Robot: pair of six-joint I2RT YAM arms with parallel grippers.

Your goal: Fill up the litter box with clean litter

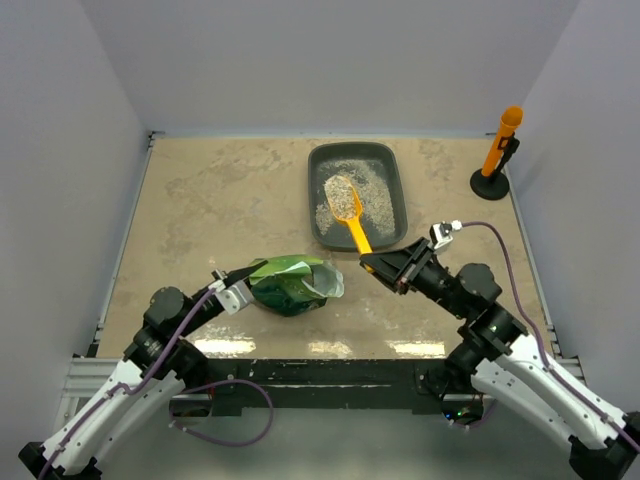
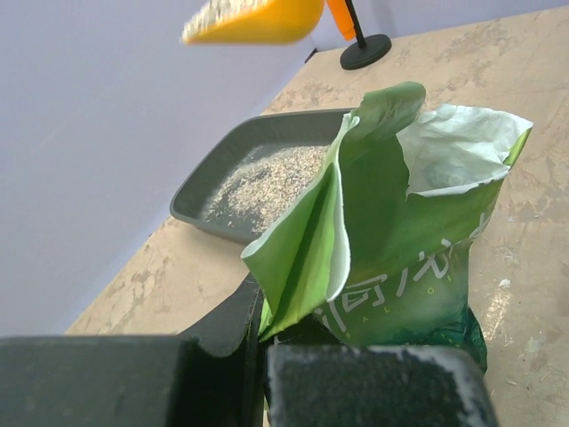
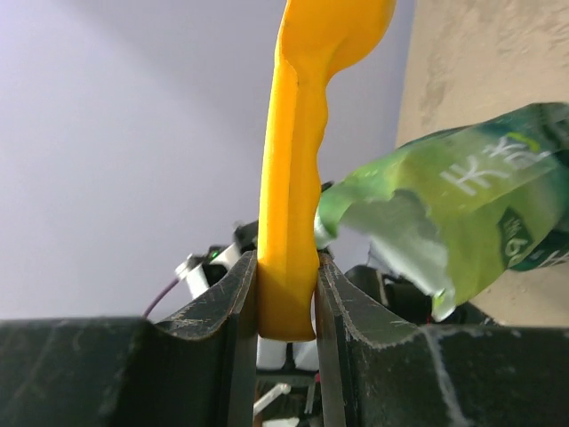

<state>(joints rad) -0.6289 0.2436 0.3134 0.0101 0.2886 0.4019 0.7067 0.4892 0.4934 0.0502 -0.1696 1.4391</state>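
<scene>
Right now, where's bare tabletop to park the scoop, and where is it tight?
Free: the far-left tabletop, between the left wall and the litter box; also the strip right of the box, before the orange stand. Crowded: near centre, where the green bag, scoop and both grippers meet.

A lab test cell: plain white walls (image 1: 70, 150) box in the bench's (image 1: 200, 200) far, left and right edges; metal rail (image 1: 90, 375) at the near edge.

Even, bright overhead light is seen throughout; white glare patches are thrown on the tabletop (image 1: 330, 348) near edge. Soft shadows only. In both wrist views the near gripper bodies are rendered blurred.
</scene>
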